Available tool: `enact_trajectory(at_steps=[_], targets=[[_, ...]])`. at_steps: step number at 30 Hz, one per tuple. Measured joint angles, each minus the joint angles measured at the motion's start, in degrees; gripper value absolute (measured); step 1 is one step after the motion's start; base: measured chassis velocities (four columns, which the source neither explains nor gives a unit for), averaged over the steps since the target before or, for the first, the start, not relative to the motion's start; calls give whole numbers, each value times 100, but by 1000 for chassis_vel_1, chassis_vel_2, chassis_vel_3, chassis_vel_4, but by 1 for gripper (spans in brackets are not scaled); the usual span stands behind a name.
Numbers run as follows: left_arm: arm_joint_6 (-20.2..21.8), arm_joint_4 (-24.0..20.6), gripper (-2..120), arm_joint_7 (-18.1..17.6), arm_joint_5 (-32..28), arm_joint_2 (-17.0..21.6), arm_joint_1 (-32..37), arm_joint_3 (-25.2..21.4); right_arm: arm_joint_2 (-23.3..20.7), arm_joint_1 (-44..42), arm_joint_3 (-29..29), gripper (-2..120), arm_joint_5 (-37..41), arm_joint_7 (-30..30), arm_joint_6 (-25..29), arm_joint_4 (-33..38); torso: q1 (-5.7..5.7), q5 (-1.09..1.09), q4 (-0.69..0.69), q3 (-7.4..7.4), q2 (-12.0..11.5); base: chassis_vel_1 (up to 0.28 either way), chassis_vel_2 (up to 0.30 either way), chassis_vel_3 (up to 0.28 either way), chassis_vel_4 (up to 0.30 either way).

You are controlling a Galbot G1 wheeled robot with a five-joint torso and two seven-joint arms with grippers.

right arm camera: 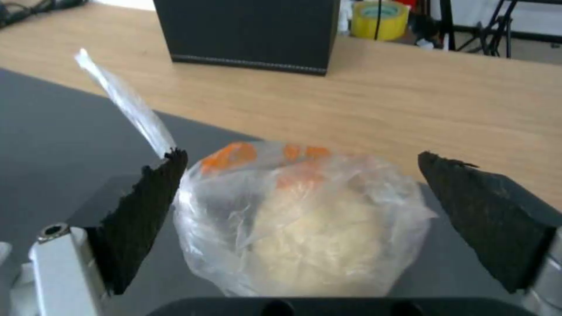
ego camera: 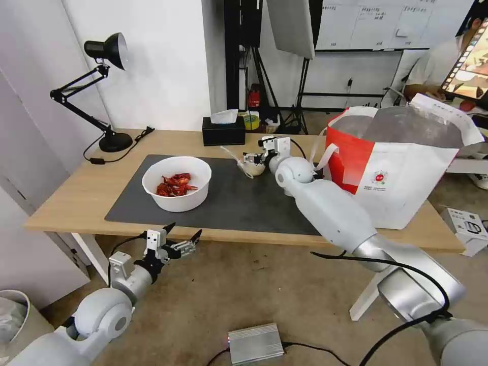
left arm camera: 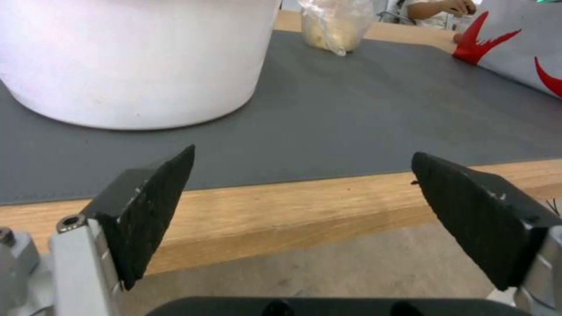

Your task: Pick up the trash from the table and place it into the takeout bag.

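Straddling a crinkled clear plastic bundle with a pale lump and orange bits inside, the right gripper has its black ridged fingers spread apart, one on each side, neither visibly pressing it. The bundle sits on the dark grey mat covering the light wood surface, near the white and red takeout bag with silver lining. The left gripper hangs just off the surface's near edge, fingers wide apart, close to the smooth white round bowl of red shells.
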Motion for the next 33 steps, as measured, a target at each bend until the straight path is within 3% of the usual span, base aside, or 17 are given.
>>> enact_trajectory(at_steps=[11,25,31,33], targets=[[-5,6,100,3,6,19,-19,22,234,12,31,100,-203,-70,-85,-429,-1,1,0,0,-1,0,0,0,0],[-15,24,100,4,2,7,-29,6,240,-61,45,100,-267,-44,-151,-478,0,1,0,0,0,0,0,0,0],[-18,26,100,4,-1,12,-39,5,191,-88,56,84,-233,-34,-152,-434,-1,1,0,0,0,0,0,0,0],[-21,27,100,4,-4,18,-43,4,158,-102,64,71,-203,-14,-159,-402,-1,1,0,0,0,0,0,0,0]])
